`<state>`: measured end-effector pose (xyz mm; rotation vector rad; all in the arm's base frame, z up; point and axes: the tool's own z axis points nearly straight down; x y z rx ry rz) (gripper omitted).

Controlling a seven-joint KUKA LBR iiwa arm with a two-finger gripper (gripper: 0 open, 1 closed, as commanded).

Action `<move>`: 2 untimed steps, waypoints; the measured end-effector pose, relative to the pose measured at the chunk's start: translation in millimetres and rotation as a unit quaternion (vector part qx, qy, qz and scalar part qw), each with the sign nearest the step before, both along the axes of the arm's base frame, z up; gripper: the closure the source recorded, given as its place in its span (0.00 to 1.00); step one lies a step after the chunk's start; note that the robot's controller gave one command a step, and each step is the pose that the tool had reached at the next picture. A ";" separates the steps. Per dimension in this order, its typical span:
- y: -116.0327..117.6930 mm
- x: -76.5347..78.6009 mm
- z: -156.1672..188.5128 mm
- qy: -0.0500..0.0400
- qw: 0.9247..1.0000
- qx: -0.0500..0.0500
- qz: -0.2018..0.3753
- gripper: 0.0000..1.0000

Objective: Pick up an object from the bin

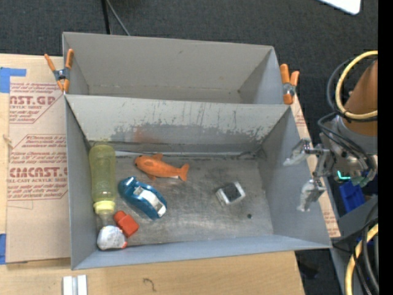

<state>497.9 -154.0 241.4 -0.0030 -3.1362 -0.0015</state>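
We see our pincer (305, 174) at the right of the frame, above the sloping right wall of the bin (184, 118). Its two metal fingers are spread apart with nothing between them, and it hangs over no thing.

Nearest to it, on the lower right part of the bin floor, lies a small grey-and-white block (230, 193), well apart from the rest. We judge it light and stiff, with flat sides that should suit a grip across its narrow width.

Left of centre lies an orange fish toy (161, 167), likely light and perhaps rubbery, best taken across the body. Just below it sits a blue bottle with a white label, rounded and probably slippery. Along the left wall lies a yellow-green bottle (102, 177), smooth and apt to roll. In the lower left corner, by the bottle's lower end, a red piece (127, 223) touches a white lump (110, 238).
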 end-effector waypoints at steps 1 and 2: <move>0.8 1.8 3.6 -0.004 1.000 -0.001 0.001 0.00; 13.4 8.9 -50.1 -0.005 0.998 -0.001 0.063 0.00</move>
